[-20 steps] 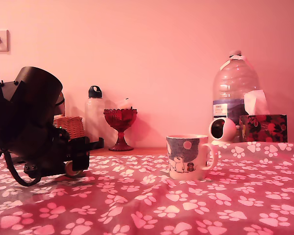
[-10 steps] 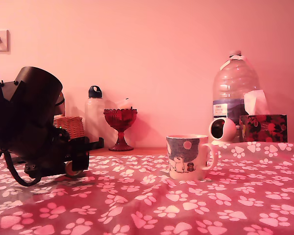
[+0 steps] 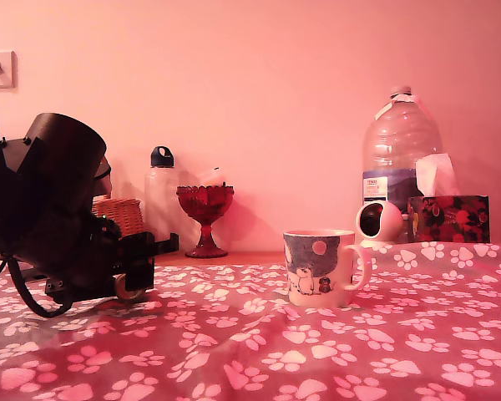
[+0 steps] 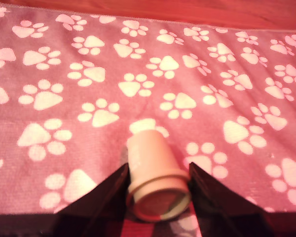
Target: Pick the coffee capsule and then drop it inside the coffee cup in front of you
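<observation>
The coffee capsule point(image 4: 153, 165) is pale and cup-shaped, lying on its side with its foil end toward the wrist camera. My gripper point(image 4: 158, 173) is shut on it, a dark finger point(image 4: 111, 190) pressing each side of its rim, low over the paw-print cloth point(image 4: 89, 74). In the exterior view the gripper point(image 3: 142, 269) and capsule point(image 3: 128, 287) are at the exterior view's left. The coffee cup point(image 3: 321, 267), a white mug with a blue-grey dotted band and bear figures, stands upright well toward the exterior view's right of the gripper, its handle on the right. The cup does not show in the wrist view.
Behind the gripper stand a wicker basket point(image 3: 122, 214), a white bottle point(image 3: 160, 196) and a red glass goblet point(image 3: 204, 214). At the back right are a large water bottle point(image 3: 399, 154), a small round white device point(image 3: 378, 221) and a tissue box point(image 3: 448, 219).
The gripper with the capsule has shifted very slightly toward the exterior view's right. The cup and everything else stayed put.
</observation>
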